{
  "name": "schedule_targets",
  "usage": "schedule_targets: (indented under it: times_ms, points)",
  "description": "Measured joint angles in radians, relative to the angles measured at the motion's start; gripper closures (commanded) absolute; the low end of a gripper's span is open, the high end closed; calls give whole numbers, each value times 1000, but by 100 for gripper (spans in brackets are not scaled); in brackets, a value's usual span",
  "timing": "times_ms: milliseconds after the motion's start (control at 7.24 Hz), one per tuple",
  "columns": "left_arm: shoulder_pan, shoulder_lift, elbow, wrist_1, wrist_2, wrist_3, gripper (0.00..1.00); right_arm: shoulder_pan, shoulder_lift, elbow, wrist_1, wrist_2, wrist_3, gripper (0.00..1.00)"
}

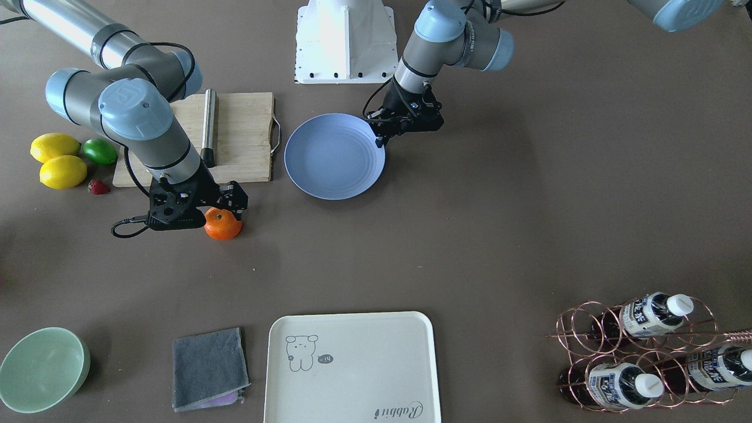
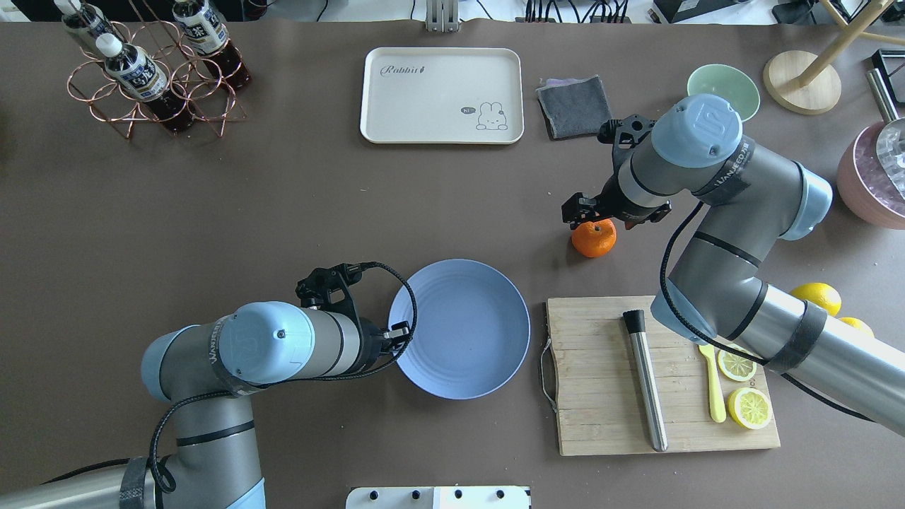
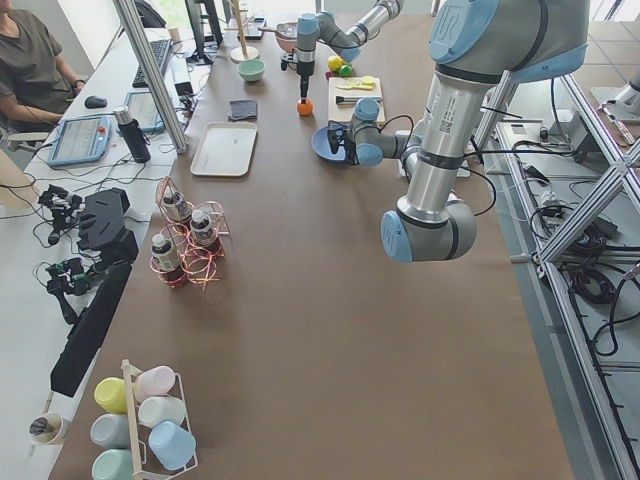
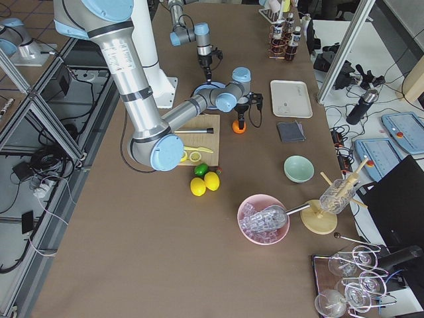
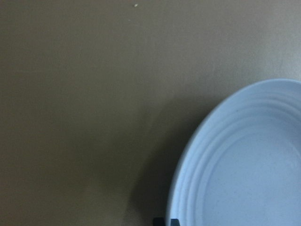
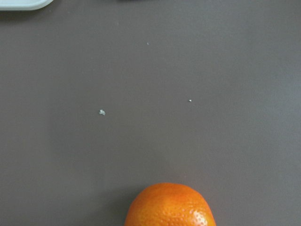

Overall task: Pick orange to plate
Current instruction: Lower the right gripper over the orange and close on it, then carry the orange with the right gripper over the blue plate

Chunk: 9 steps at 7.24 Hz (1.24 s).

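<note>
The orange [image 1: 223,226] [image 2: 594,239] rests on the brown table, to the side of the plate, and fills the bottom edge of the right wrist view [image 6: 170,207]. My right gripper [image 2: 597,216] [image 1: 226,208] hangs just over it, open, with a finger on either side of its top. The pale blue plate [image 1: 329,164] [image 2: 466,353] lies flat near the table's middle. At its rim stands my left gripper [image 1: 382,140] [image 2: 400,334]. In the left wrist view, its two dark fingertips [image 5: 159,221] sit close together at the plate's [image 5: 244,169] edge, apparently shut on the rim.
A wooden cutting board [image 2: 601,417] with a metal rod [image 2: 647,389] and lemon slices lies beside the plate. Two lemons [image 1: 59,160], a lime [image 1: 100,151] and a strawberry [image 1: 98,187] sit beyond it. Cream tray [image 1: 352,364], grey cloth [image 1: 208,367], mint bowl [image 1: 41,369] and bottle rack [image 1: 646,352] line the far side.
</note>
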<state>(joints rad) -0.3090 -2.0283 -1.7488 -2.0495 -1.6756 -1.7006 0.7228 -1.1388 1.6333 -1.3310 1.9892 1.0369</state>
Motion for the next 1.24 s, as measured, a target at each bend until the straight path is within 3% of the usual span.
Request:
schedule_targets:
  times_ms: [138, 276, 415, 553, 691, 1244]
  points:
    - [0, 2, 1, 0, 0, 0, 100, -8, 10, -18, 0, -9, 0, 0]
    - [-1, 5, 1, 0, 0, 1, 54, -16, 19, -41, 9, -18, 0, 3]
    - [-4, 6, 0, 0, -1, 1, 44, -21, 24, -62, 30, -22, -1, 15]
    - [-12, 7, -1, 0, -4, 3, 32, -24, 26, -75, 45, -23, 0, 46]
    - [-19, 8, -1, 0, -8, 6, 22, -24, 26, -80, 50, -24, 1, 97]
    - [-79, 23, -6, -1, -65, 14, 6, -26, 73, -23, -5, -15, 55, 100]
